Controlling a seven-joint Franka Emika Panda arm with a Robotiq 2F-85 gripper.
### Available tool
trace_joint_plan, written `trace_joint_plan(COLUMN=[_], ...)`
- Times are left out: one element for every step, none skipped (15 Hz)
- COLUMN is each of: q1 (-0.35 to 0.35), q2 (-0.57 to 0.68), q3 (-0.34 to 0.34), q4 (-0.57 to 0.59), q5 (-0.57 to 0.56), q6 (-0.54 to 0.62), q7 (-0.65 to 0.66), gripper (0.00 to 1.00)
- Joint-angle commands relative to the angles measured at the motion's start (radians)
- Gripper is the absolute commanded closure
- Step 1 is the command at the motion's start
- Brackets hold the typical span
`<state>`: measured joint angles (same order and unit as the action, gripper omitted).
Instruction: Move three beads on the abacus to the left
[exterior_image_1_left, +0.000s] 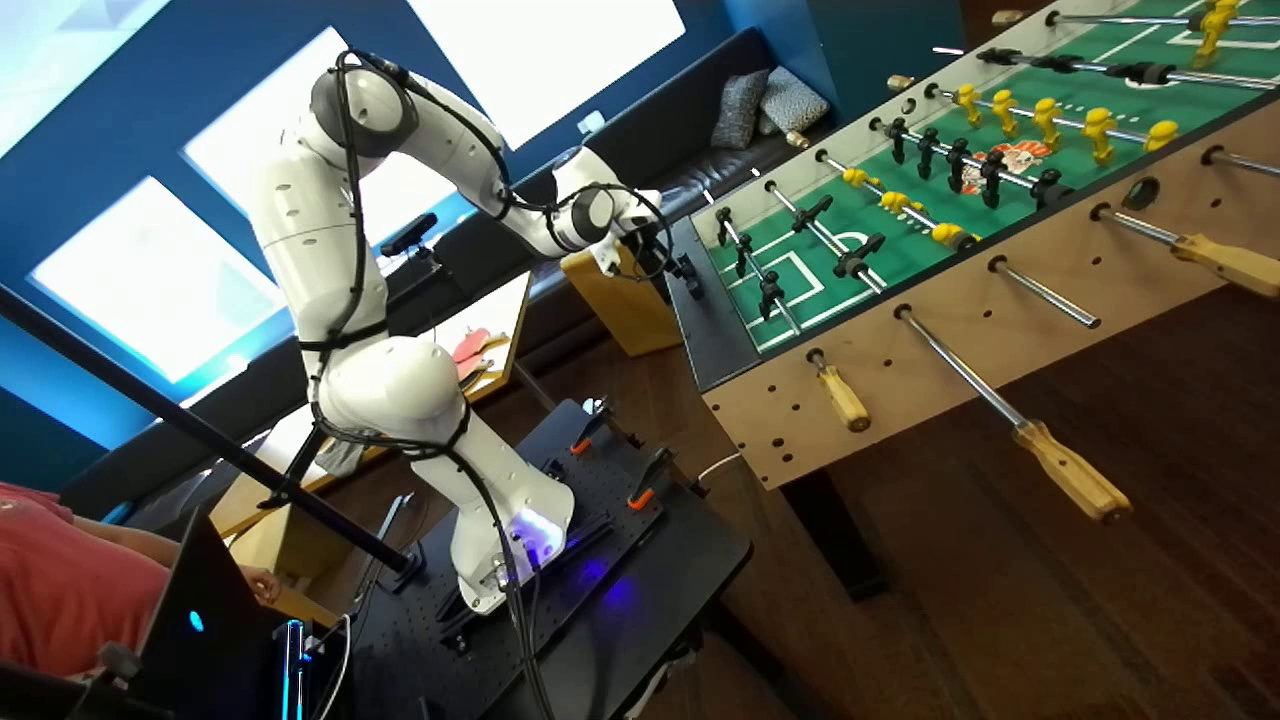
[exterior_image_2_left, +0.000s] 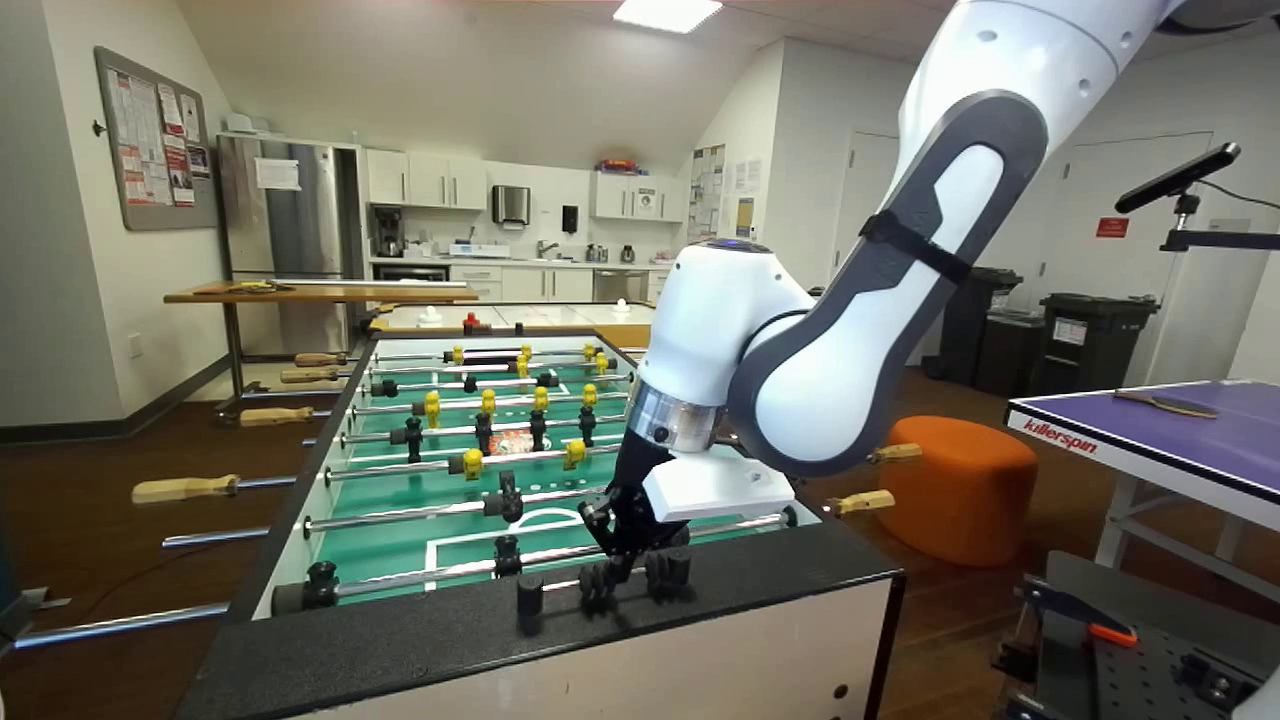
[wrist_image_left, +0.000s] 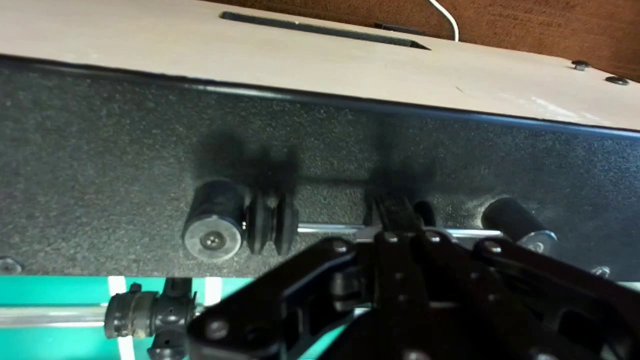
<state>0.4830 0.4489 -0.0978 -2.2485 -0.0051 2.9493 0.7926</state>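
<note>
The abacus is a short thin rod (wrist_image_left: 330, 228) between two black posts on the foosball table's black end wall; its rod also shows in an exterior view (exterior_image_2_left: 561, 586). In the wrist view, two dark beads (wrist_image_left: 272, 223) sit side by side against the left post (wrist_image_left: 214, 220). Another dark bead (wrist_image_left: 425, 213) shows just right of my fingertips, partly hidden by them. My gripper (wrist_image_left: 400, 212) points down at the rod with its fingers together, between the bead groups; it also shows in an exterior view (exterior_image_2_left: 622, 566). Whether a bead touches the fingers cannot be told.
The right post (wrist_image_left: 517, 225) stands at the rod's other end. Player rods (exterior_image_2_left: 440, 573) cross the green field right beside the end wall (exterior_image_2_left: 400, 640). Wooden handles (exterior_image_1_left: 1070, 470) stick out from the table's side. The arm reaches over from its own cart (exterior_image_1_left: 690, 570).
</note>
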Motion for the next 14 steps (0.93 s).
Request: trace_joint_plan(q1=[0.052, 0.061, 0.068, 0.076, 0.082, 0.096, 0.109, 0.116, 0.13, 0.147, 0.153, 0.145, 0.124, 0.11], q2=[0.044, 0.053, 0.064, 0.072, 0.083, 0.09, 0.09, 0.073, 0.056, 0.026, 0.002, -0.02, -0.043, -0.059], q3=[-0.066, -0.077, -0.086, -0.093, -0.098, -0.112, -0.125, -0.132, -0.148, -0.167, -0.174, -0.166, -0.141, -0.126], q4=[0.057, 0.07, 0.086, 0.098, 0.112, 0.121, 0.125, 0.118, 0.109, 0.091, 0.078, 0.07, 0.065, 0.064], q5=[-0.045, -0.049, -0.052, -0.054, -0.053, -0.057, -0.056, -0.047, -0.048, -0.052, -0.049, -0.04, -0.029, -0.029], q6=[0.042, 0.045, 0.043, 0.04, 0.036, 0.036, 0.041, 0.032, 0.03, 0.02, 0.003, -0.031, -0.083, -0.137], q7=[0.025, 0.023, 0.021, 0.02, 0.019, 0.023, 0.028, 0.032, 0.036, 0.04, 0.038, 0.026, 0.009, 0.008], gripper=[1.0, 1.0, 1.0, 1.0, 1.0, 1.0, 1.0, 1.0, 1.0, 1.0, 1.0, 1.0, 1.0, 1.0])
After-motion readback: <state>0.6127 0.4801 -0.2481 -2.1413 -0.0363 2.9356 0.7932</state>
